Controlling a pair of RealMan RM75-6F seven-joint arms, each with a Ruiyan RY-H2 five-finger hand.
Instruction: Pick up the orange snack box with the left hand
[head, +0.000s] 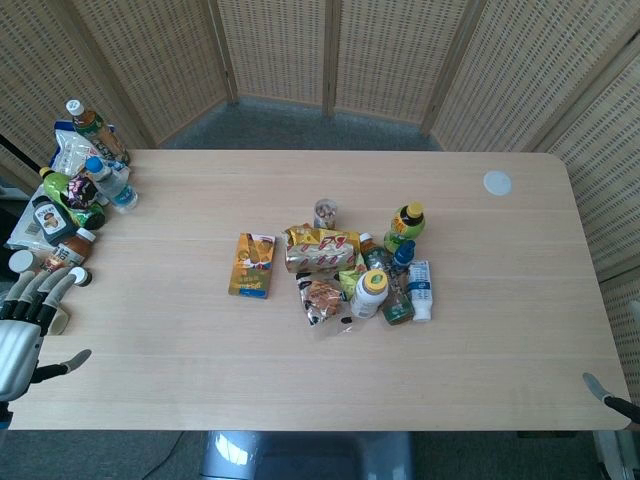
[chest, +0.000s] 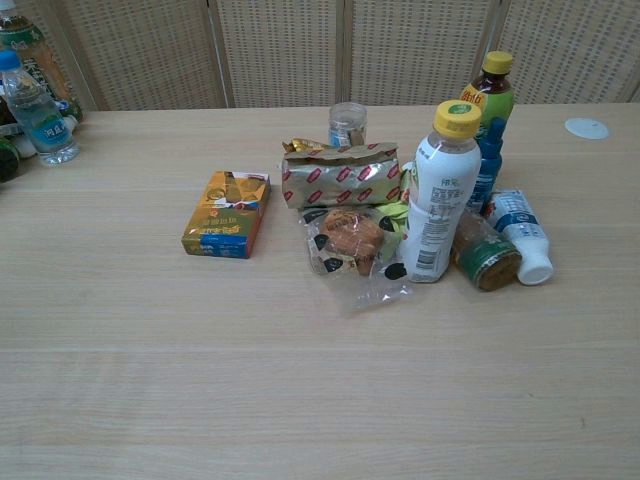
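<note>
Two stretches of bare wood flank the orange snack box (head: 252, 265), which lies flat on the table (head: 480, 350) just left of the central clutter and apart from it. To its left the top runs open as far as the bottles at the left edge; the near strip of the table between my hands is bare as well.

Left hand (head: 22, 325) hangs at the near-left corner, partly off the table edge, well apart from the box. Its fingers (head: 48, 285) are spread and extended with nothing between them, the thumb sticking out to the side.

Only a dark tip of the right hand (head: 605, 397) shows at the near-right corner in the head view, cut off by the frame; whether it is spread or curled I cannot tell.

The chest view shows neither hand, but it gives the box (chest: 227, 213) side-on, lying flat with its long side toward the pile. It also shows the foil snack bag (chest: 342, 176), the clear-wrapped pastry (chest: 345, 243) and the white bottle with a yellow cap (chest: 440, 195) standing upright.

Both views show the group of bottles (head: 75, 190) at the far-left edge and a small white disc (head: 497, 182) near the far-right corner. Labels are too small to read.
</note>
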